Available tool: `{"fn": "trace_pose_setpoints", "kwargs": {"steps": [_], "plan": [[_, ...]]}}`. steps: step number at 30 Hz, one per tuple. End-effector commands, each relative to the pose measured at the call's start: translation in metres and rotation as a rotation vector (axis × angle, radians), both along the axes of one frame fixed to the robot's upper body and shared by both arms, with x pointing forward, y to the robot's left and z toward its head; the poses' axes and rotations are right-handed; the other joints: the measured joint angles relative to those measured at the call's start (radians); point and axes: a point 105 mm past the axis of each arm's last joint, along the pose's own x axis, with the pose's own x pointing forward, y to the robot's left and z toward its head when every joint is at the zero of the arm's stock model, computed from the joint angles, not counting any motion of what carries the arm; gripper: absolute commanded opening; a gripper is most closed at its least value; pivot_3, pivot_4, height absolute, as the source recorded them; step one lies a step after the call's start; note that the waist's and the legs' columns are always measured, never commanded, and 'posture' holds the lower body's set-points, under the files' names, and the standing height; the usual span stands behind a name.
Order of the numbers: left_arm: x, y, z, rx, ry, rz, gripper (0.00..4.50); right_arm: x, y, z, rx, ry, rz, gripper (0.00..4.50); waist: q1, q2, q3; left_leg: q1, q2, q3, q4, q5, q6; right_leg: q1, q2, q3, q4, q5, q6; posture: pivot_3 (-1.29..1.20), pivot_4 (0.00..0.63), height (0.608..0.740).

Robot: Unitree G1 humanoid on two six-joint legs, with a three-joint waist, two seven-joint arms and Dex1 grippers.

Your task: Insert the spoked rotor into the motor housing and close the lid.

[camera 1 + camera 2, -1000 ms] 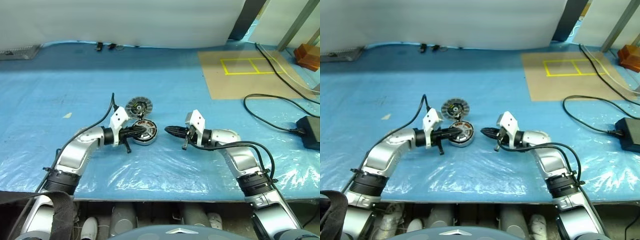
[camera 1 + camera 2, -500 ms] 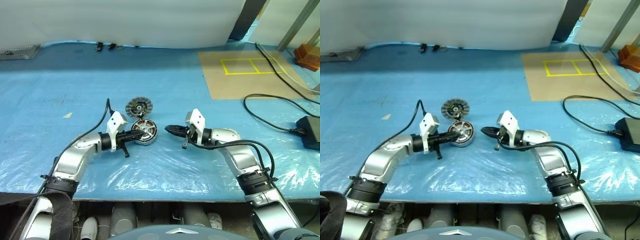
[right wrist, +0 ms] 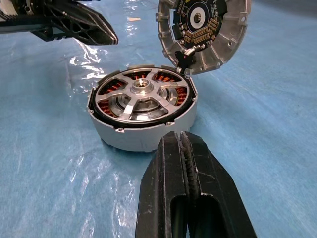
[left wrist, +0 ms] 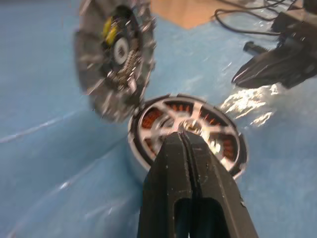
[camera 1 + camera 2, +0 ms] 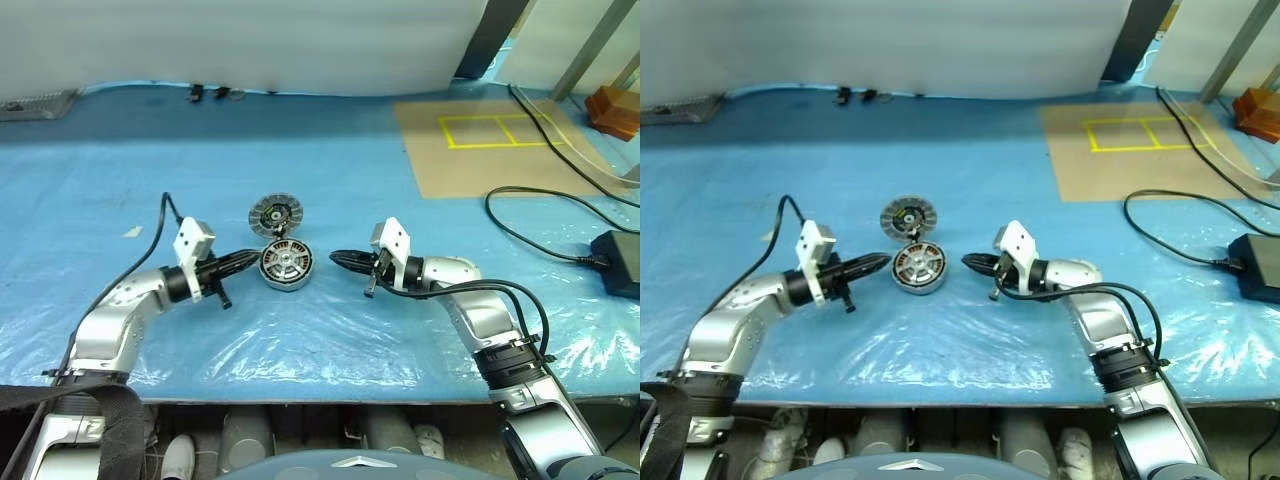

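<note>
No text, label, brand or number can be read anywhere.

We see the motor housing (image 3: 142, 111) as matt silver-grey cast metal, its wall smooth, with bright polished spokes on top and copper-orange windings showing between them. At its twelve o'clock, the lid leans as a rough, ribbed grey metal rim around a dark matt centre carrying gold-coloured contacts. The counter (image 5: 300, 160) is covered with blue sheet, topped near the front with thin clear plastic film (image 5: 300, 350) that looks wrinkled and glossy, throwing white glints. The left gripper (image 5: 878, 263) and right gripper (image 5: 970, 262) are matt black plastic with faintly grained faces. A flat brown cardboard panel (image 5: 490, 150) at two o'clock looks dull, marked with yellow tape.
</note>
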Motion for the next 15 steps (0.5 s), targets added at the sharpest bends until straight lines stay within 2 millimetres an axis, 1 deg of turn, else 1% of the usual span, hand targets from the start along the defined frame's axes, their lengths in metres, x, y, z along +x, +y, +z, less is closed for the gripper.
{"fn": "trace_pose_setpoints", "kwargs": {"steps": [1,4,8,10,15], "plan": [[0.011,0.015,0.002,0.034,-0.055,0.081,0.03,0.001,0.003,0.014,0.033,-0.044,0.02,0.0,0.002,0.0,0.0,0.0,0.0,0.0,0.0,0.0,0.0,0.0,0.0,0.0,0.0,0.0,0.0,0.0,0.15,0.74],[0.025,0.014,-0.001,0.031,-0.066,0.111,0.03,0.0,0.005,0.017,0.041,-0.044,0.029,0.0,0.004,0.0,0.0,0.0,-0.001,0.0,0.0,0.0,0.0,0.0,0.0,0.0,0.0,0.0,0.0,0.0,0.15,0.74],[0.045,0.0,-0.008,0.04,-0.055,0.093,0.03,0.0,0.006,0.02,0.046,-0.051,0.029,0.0,0.004,0.0,0.0,0.0,0.0,-0.001,0.0,0.0,0.0,0.0,0.0,0.0,0.0,0.0,0.0,0.0,0.15,0.74],[0.055,-0.006,-0.009,0.043,-0.058,0.09,0.03,0.0,0.006,0.021,0.048,-0.053,0.027,0.0,0.003,0.0,0.0,0.0,-0.001,-0.001,0.0,0.002,0.003,0.0,0.0,0.0,0.0,0.0,0.0,0.0,0.15,0.74],[0.08,-0.018,-0.011,0.071,-0.067,0.086,0.03,-0.002,0.005,0.024,0.053,-0.06,0.015,0.0,-0.002,-0.001,0.0,-0.002,-0.002,-0.001,0.0,0.002,0.003,0.0,0.0,0.0,0.0,0.0,0.0,0.0,0.15,0.74]]}}
